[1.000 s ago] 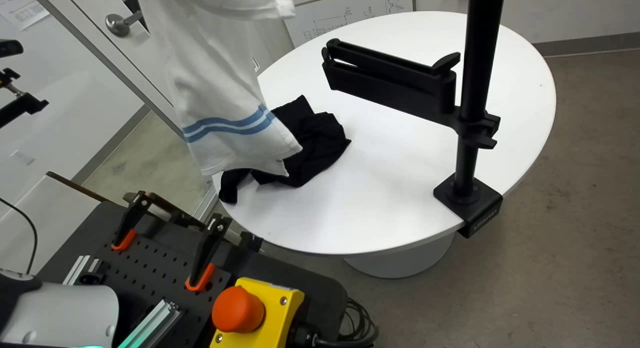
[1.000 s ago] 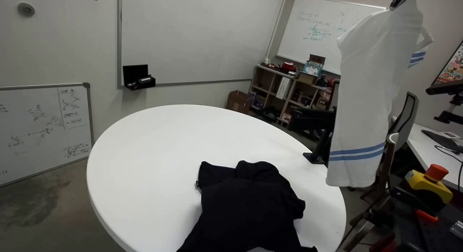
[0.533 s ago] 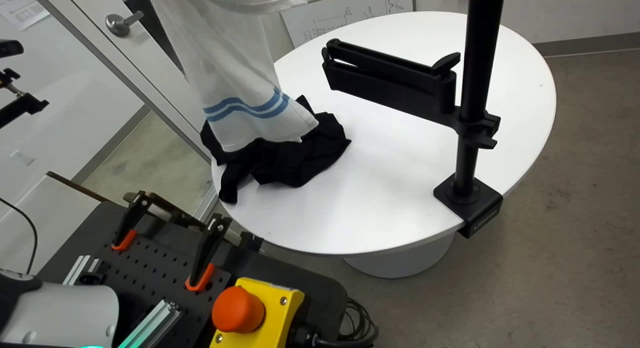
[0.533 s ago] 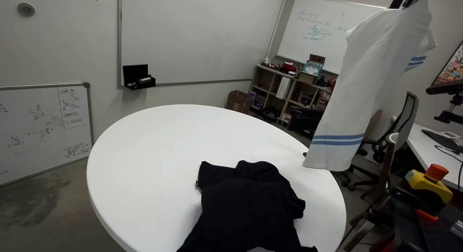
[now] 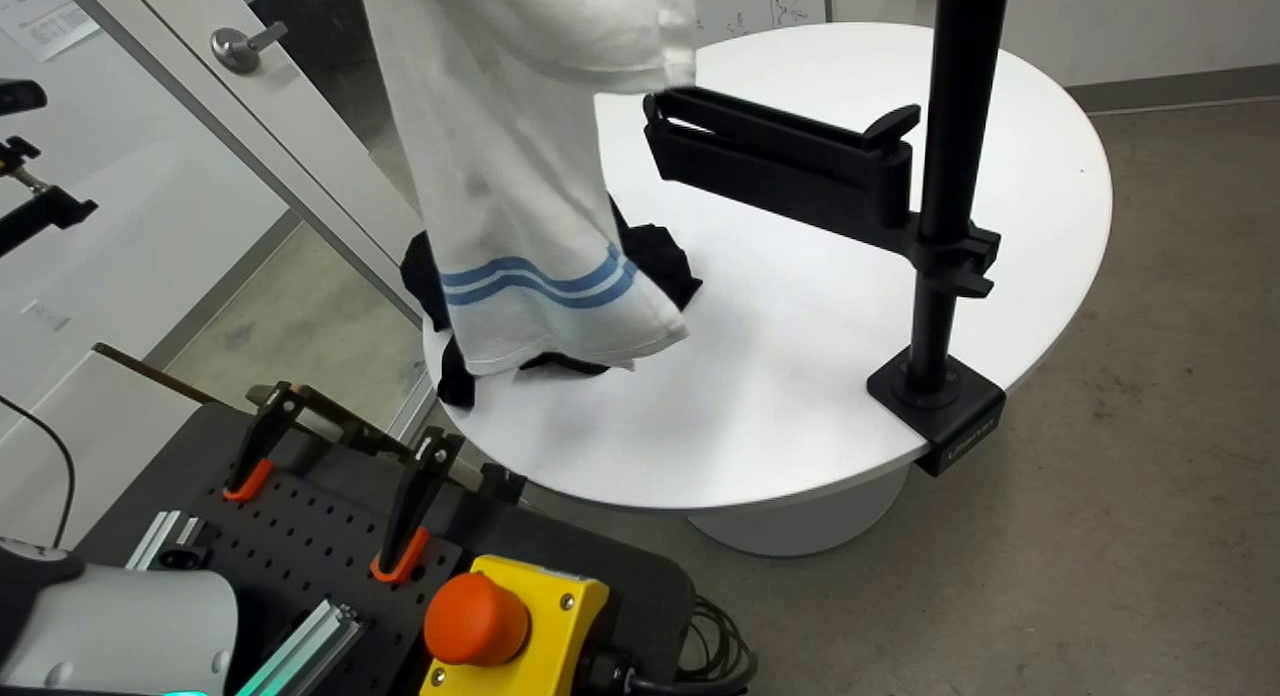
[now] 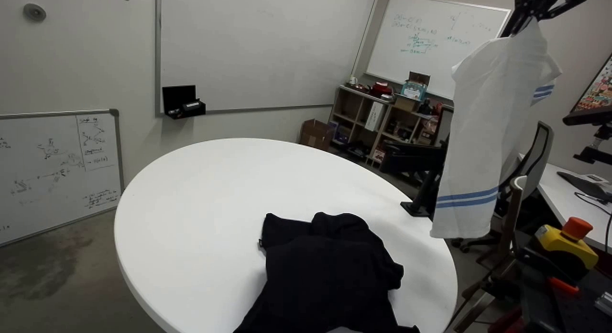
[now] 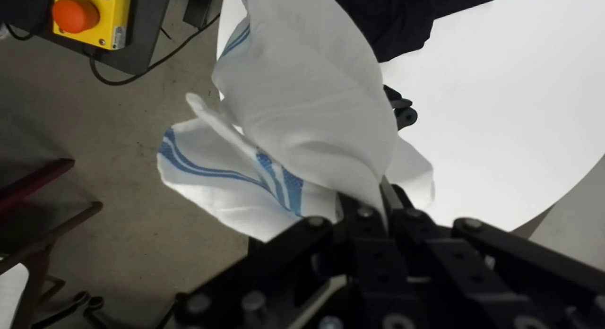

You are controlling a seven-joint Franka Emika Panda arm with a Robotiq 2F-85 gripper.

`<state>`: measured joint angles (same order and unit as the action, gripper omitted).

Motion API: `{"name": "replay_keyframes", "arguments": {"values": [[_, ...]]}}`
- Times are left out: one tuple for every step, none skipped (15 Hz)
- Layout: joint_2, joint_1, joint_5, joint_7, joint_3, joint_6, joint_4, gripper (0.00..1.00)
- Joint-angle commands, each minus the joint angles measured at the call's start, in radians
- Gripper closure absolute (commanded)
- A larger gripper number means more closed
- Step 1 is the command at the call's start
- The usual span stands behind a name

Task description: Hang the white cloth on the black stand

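- Where our claw clamps the white cloth, it hangs lengthwise straight below.
- In an exterior view, the cloth overlaps the arm tip of the black stand; contact, we cannot tell.
- We'd likely lift it across.

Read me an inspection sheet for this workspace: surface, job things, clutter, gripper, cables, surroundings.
Surface: round white table, with the black stand at its edge.
Job things: white cloth with blue stripes, hanging in the air, not yet released; whether it touches the stand can't be told.
Clutter: crumpled black cloth on the table; yellow button box off to one side.
Gripper: shut on the white cloth, near its top.
Cables: black cable leading from the button box.
Surroundings: whiteboard, shelf unit, cardboard box.
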<state>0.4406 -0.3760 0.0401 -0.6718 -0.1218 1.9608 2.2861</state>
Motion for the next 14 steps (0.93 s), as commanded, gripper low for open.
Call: {"name": "replay_keyframes", "arguments": {"values": [[-0.171,0.011,0.012,-0.005,-0.021,-0.098,-0.173,0.99],[-0.206,0.014,0.012,-0.007,-0.028,-0.116,-0.203,0.99],[-0.247,0.016,0.015,-0.01,-0.035,-0.138,-0.235,0.99],[-0.28,0.018,0.015,-0.014,-0.042,-0.157,-0.264,0.99],[-0.319,0.02,0.015,-0.017,-0.051,-0.177,-0.295,0.99],[-0.35,0.023,0.014,-0.02,-0.06,-0.197,-0.324,0.99],[-0.39,0.025,0.013,-0.027,-0.071,-0.215,-0.357,0.99],[-0.421,0.028,0.01,-0.03,-0.08,-0.233,-0.387,0.99],[-0.457,0.029,0.009,-0.04,-0.091,-0.246,-0.42,0.99],[-0.488,0.032,0.005,-0.045,-0.1,-0.263,-0.452,0.99],[-0.524,0.034,0.004,-0.054,-0.11,-0.277,-0.49,0.99],[-0.549,0.037,0.004,-0.06,-0.118,-0.291,-0.519,0.99],[-0.582,0.043,0.006,-0.077,-0.123,-0.302,-0.551,0.99],[-0.603,0.047,0.006,-0.088,-0.129,-0.312,-0.573,0.99]]}}
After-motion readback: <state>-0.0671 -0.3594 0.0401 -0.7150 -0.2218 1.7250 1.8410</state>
